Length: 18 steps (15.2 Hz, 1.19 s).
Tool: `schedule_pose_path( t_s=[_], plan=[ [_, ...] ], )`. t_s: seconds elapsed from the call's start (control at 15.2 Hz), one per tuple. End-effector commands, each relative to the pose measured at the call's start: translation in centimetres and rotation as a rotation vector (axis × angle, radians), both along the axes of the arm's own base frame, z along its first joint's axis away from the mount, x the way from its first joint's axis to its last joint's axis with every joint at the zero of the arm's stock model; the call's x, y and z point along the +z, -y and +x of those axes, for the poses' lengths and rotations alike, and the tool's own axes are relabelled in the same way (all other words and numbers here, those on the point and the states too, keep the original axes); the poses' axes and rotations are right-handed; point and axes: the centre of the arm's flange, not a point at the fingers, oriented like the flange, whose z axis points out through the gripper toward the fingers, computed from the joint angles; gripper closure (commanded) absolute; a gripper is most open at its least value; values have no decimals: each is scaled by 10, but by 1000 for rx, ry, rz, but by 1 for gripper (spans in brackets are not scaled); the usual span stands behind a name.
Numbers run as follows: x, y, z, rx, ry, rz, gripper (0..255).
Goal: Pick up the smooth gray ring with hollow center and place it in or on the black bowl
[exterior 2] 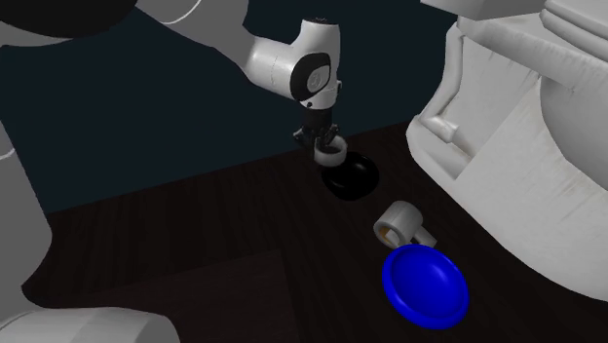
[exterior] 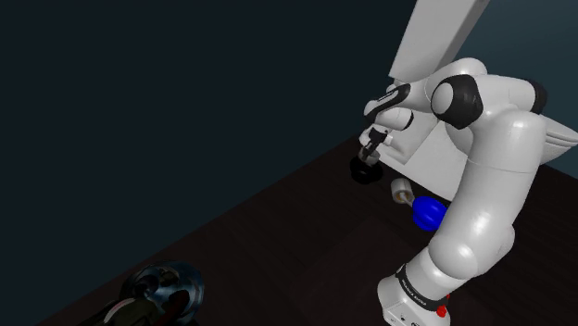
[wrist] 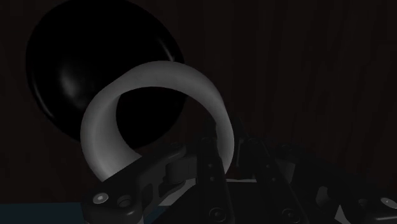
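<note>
Pincer (exterior 2: 327, 142) first: I am seeing it clenched on the smooth gray ring (exterior 2: 334, 150), the two black fingers (wrist: 210, 159) pinching one side of the band while the rest of the loop is sticking out past the fingertips. In the wrist view the ring is lying roughly flat between the fingers, and I am looking through its hollow center straight into the black bowl (wrist: 70, 70).

In the second exterior view the hand is pointing down and the ring is hanging right over the bowl's far rim. I cannot tell whether ring and bowl are touching. The bowl is sitting on a dark wooden table (exterior 2: 175, 234).

Toward that view's lower right, apart from the bowl, a small gray mug-like piece (exterior 2: 398, 224) is lying on its side, and just beside it a blue dish (exterior 2: 424, 285) is resting on the table.

In the shoulder view the white arm (exterior: 482, 213) is rising from its stand (exterior: 412, 313) and reaching up and left to the bowl. At that view's lower left, well apart from all this, a dark glossy object (exterior: 167, 287) is lying on the table; I cannot make out what it is.
</note>
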Motion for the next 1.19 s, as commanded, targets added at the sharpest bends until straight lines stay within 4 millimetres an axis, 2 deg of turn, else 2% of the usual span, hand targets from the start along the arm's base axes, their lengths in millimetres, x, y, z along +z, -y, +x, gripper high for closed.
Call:
schedule_pose_path(
  t_s=[0.0,0.26,1.12],
  plan=[
    [-1,28,1,2,0,1,255],
    [1,81,1,2,0,1,255],
    [-67,81,1,2,0,1,255]
  ],
)
